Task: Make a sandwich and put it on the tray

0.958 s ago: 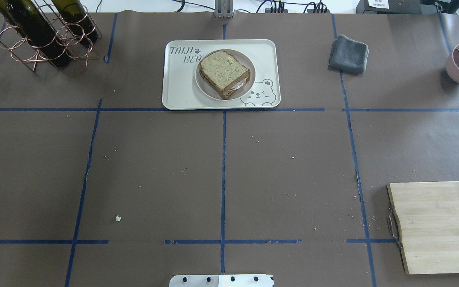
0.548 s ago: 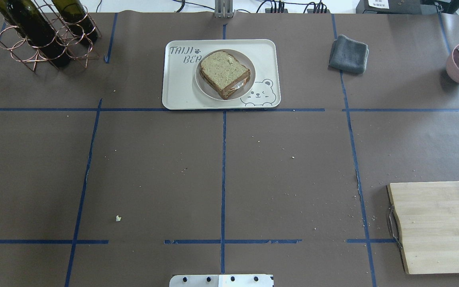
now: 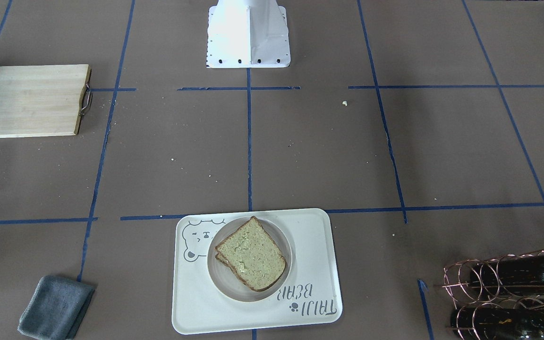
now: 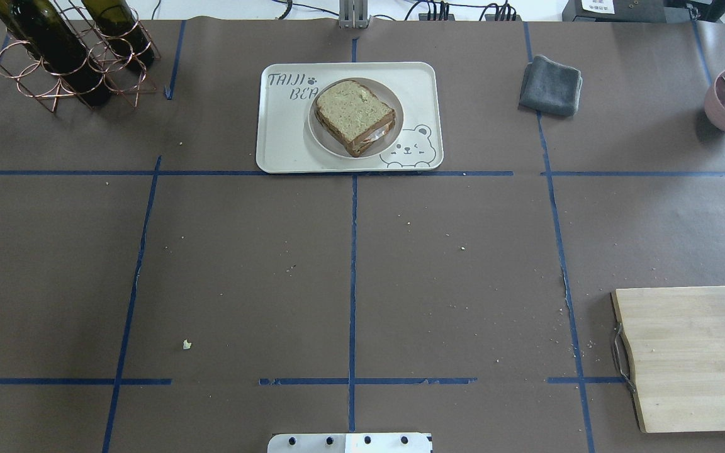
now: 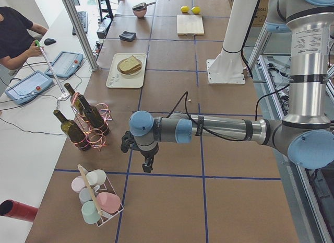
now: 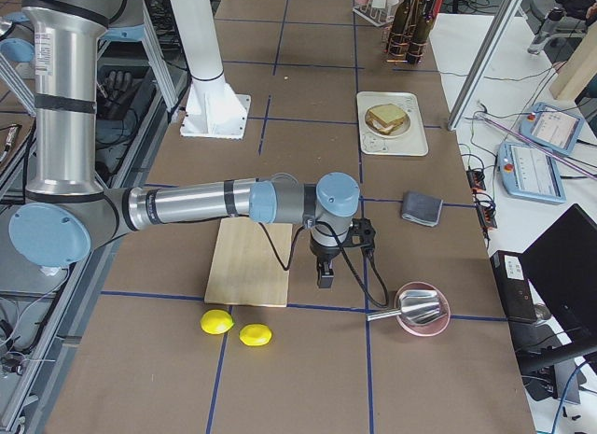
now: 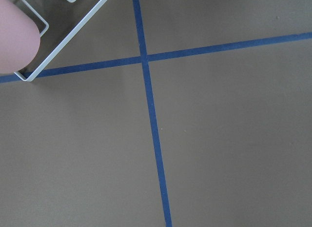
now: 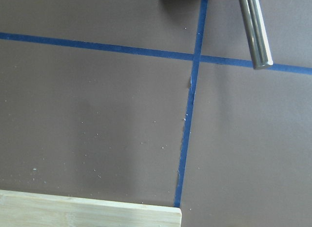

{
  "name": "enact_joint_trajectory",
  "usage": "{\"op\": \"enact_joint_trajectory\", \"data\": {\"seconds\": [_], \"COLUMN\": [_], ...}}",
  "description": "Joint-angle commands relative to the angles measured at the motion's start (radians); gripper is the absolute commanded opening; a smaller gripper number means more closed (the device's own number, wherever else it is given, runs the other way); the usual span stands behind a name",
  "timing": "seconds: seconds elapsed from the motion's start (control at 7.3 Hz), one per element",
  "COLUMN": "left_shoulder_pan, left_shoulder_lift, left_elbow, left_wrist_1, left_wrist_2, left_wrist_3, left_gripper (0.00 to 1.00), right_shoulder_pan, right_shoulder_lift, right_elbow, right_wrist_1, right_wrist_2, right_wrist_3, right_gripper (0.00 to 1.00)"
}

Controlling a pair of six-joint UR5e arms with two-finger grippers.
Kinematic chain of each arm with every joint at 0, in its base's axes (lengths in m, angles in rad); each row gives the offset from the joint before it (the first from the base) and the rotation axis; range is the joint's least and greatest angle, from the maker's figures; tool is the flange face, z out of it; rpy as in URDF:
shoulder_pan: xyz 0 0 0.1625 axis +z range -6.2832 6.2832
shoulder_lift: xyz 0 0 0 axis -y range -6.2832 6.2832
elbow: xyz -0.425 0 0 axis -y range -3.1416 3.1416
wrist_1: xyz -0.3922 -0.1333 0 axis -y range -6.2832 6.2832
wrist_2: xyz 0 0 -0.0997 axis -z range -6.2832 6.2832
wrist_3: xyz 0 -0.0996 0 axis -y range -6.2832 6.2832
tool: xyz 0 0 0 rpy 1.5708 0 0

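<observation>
Sandwich (image 4: 354, 117): on small round plate (image 4: 395, 129), plate on tray (image 4: 281, 145), far-centre tabletop (image 4: 243, 251); judged placed.
Tray axis: long side runs left–right.
Left end effector (image 5: 147, 164): by wine rack (image 5: 91, 125), well apart from tray; opening can't be told.
Right end effector (image 6: 324, 275): beside cutting board (image 6: 247, 261), well apart; likewise.
Nearer arm: unclear.
Writing: "TAIJI BEAR", grey.

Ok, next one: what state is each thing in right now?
sandwich: assembled, resting on the plate.
plate: sitting on the tray.
tray: flat on the table.
left hand: over the table, far from the tray; open or shut, cannot tell.
right hand: beside the cutting board; open or shut, cannot tell.
grey cloth: folded.
</observation>
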Motion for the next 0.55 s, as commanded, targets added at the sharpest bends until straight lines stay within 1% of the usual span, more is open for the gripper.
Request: {"op": "enact_joint_trajectory", "data": {"seconds": [0.0, 0.14, 0.41], "left_shoulder_pan": [0.001, 0.001, 0.002], "left_shoulder_lift": [-0.015, -0.028, -0.063], "left_elbow": [-0.008, 0.007, -0.017], "left_wrist_1": [-0.006, -0.006, 0.075], "left_wrist_2": [0.009, 0.004, 0.006], "left_wrist_3": [-0.009, -0.003, -0.001], "left_gripper": [1.0, 1.0, 1.0], "right_shoulder_pan": [0.031, 0.031, 0.03], "right_shoulder_lift": [-0.004, -0.007, -0.026], "right_elbow": [0.03, 0.03, 0.032], "right_wrist_1": [-0.081, -0.079, -0.076], "right_wrist_2": [-0.015, -0.01, -0.007], "right_wrist_3": [-0.07, -0.07, -0.068], "right_gripper": [1.0, 1.0, 1.0]}}
